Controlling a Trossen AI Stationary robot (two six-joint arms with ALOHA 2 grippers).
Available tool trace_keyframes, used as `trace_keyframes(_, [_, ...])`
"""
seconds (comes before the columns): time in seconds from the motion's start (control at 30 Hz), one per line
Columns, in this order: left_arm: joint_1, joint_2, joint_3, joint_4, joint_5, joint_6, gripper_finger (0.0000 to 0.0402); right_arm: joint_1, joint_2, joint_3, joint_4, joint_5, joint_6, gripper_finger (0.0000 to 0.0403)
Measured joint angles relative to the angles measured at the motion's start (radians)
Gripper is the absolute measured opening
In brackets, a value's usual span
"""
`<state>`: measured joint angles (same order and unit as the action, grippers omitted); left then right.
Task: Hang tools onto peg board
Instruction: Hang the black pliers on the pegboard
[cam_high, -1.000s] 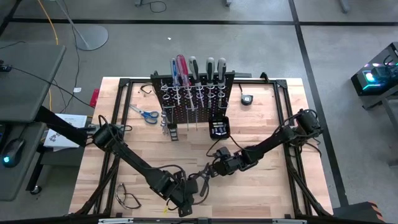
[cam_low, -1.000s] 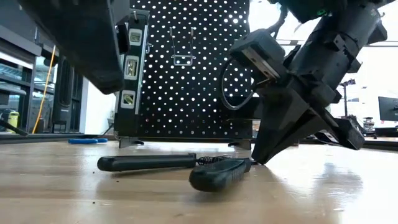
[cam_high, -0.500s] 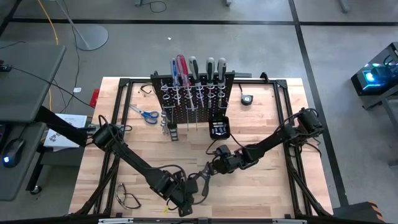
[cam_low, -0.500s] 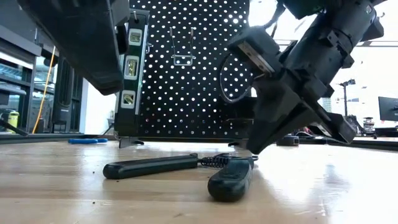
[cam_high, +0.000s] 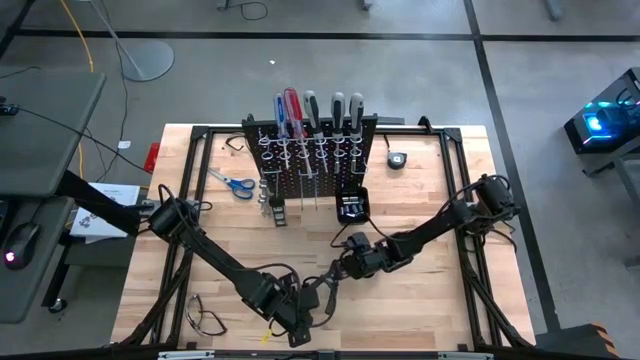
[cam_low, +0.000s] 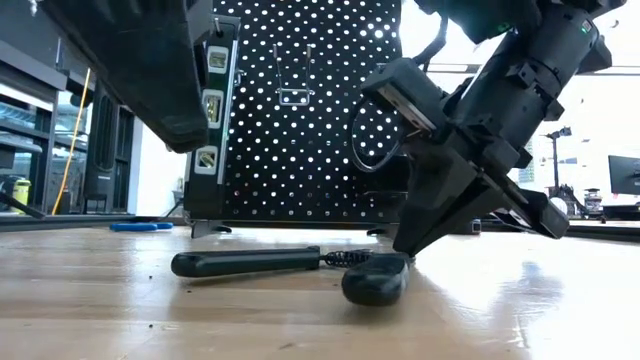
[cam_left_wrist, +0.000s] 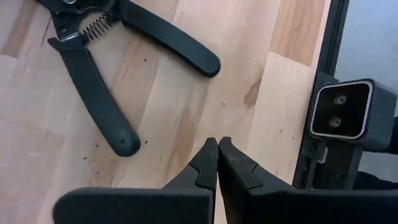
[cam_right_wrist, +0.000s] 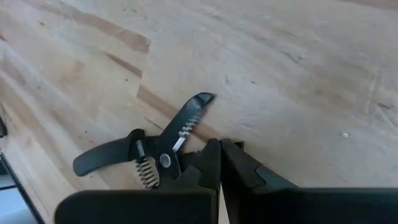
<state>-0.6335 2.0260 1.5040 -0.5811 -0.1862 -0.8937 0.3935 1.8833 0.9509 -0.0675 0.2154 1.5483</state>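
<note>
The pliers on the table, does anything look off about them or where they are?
The pliers lie flat on the table, handles sprung apart, far from the peg board where the screwdrivers hang. The right gripper, fingers shut, holds them by one jaw. Scissors also lie loose.

black pliers (cam_left_wrist: 93, 81), black hole-dotted peg board (cam_low: 300, 110), pale wooden table (cam_high: 420, 300)
</note>
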Motion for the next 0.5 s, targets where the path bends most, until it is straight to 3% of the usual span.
trace_keyframes(0.2, [0.005,-0.095,0.0,-0.088,-0.007,0.04,0.0,0.029,0.073,0.007,0.024,-0.024,0.071,0.0])
trace_keyframes(0.33, [-0.008,-0.172,0.001,-0.173,-0.075,0.03,0.0,0.042,0.092,0.007,0.057,-0.023,0.103,0.0])
trace_keyframes(0.5, [-0.032,-0.174,-0.023,-0.251,-0.105,-0.091,0.0,0.043,0.096,0.005,0.087,-0.031,0.104,0.0])
